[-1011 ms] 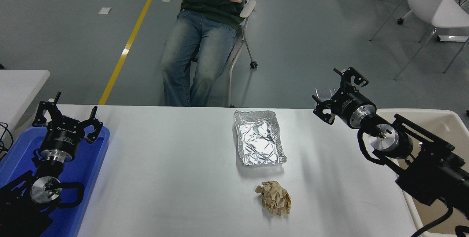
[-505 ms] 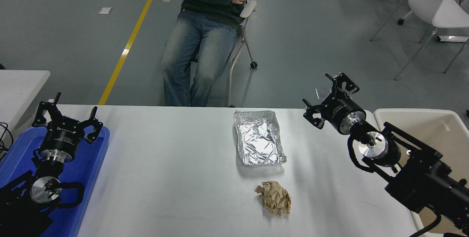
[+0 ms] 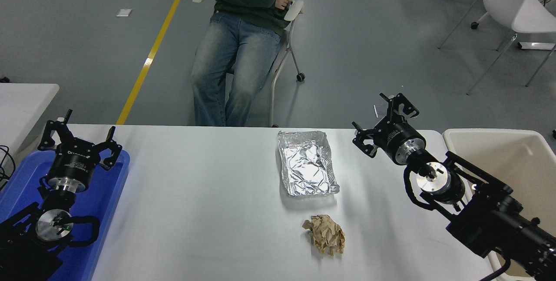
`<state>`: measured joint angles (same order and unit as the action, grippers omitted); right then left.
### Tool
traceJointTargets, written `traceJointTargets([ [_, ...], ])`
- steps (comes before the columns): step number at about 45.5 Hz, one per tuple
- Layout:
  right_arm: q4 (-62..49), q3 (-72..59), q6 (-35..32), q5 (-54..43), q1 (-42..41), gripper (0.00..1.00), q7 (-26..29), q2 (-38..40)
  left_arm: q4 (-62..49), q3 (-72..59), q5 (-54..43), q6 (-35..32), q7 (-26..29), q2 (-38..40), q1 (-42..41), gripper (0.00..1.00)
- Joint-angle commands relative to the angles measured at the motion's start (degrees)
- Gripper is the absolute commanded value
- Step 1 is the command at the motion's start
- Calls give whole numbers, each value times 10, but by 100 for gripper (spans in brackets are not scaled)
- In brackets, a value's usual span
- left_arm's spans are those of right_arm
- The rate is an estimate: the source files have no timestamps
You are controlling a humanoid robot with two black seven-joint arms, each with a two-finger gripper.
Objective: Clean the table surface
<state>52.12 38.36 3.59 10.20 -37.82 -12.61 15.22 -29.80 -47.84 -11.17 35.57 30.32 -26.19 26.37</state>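
The white table surface (image 3: 208, 211) fills the lower part of the head view, its far edge running just in front of a seated person (image 3: 243, 33) on a wheeled chair. Nothing on it has shifted over the last second. It is not yet clean, as two items lie right of centre.

The beige bin (image 3: 521, 159) stands off the right end of the surface and the blue tray (image 3: 104, 211) sits at the left end. The left arm is parked over that tray, and the fingers of the left gripper (image 3: 78, 135) are spread apart and hold nothing; it has not moved.

The change is in the right arm. A second ago its gripper hung slightly further right, just beside the bin; it has since swung leftward and now sits above the right part of the surface. The right gripper (image 3: 384, 124) has its fingers apart and empty, up near the far edge and apart from both items.

The crinkled foil tray (image 3: 308, 168) lies between the centre and the gripper, with the crumpled brown paper ball (image 3: 325, 234) just nearer the camera. The swing reads as the opening of a reach toward this litter, probably the foil tray, which is closer; clearing is only beginning.
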Motion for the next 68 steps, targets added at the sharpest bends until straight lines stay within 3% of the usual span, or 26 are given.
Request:
traceJointTargets([
  [1,-11,3,-1,0,6,99,0,-5,0,0,0,0,0,0,0,100],
  [68,-34,29,-22,-10,11,100,0,1,0,-1,0,-1,0,0,0,100],
])
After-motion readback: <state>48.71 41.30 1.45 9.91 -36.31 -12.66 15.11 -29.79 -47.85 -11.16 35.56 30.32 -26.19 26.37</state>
